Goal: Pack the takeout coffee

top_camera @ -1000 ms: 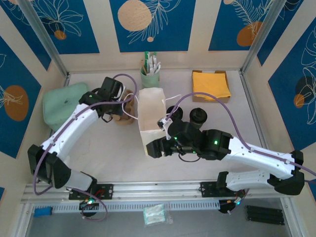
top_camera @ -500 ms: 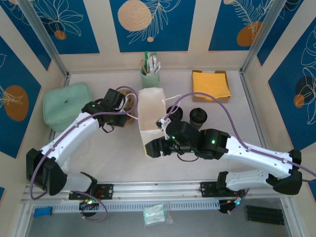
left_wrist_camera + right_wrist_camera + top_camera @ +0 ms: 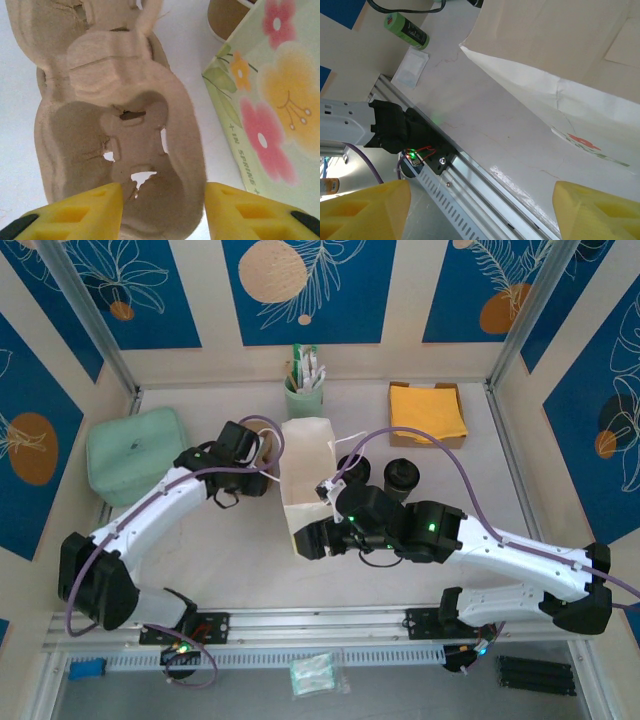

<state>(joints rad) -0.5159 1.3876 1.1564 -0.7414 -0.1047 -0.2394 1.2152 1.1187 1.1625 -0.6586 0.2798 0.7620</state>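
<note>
Yellow-fingered, the right hand (image 3: 482, 190) is spread wide and empty, high over the worktop (image 3: 250, 560) at the near end of the bag (image 3: 305, 475). The bag is thin white paper with a floral print, creased and open at the top. It will probably buckle or tip if nudged, so that hand looks best used to brace it lightly.

Left of the bag in the top view, the left hand (image 3: 162, 190) has its fingers apart on either side of the near end of the carrier (image 3: 115, 115). I cannot tell whether they touch it. The carrier is moulded pulp, fibrous and rough, with rounded wells and ragged holes in the floor. It is probably light and easy to snag, so the hand should rise straight up and clear of its rim.

Right of the bag stand two black-topped rounds. I take the clearer one for the coffee (image 3: 403, 476), with the other (image 3: 352, 468) half hidden by a cable. Neither is held. The coffee should be gripped on the tapered kraft body below the smooth plastic lid, kept upright, and lowered squarely.

Further back are a green cup of sachets (image 3: 304, 395) and orange napkins (image 3: 427, 412).
</note>
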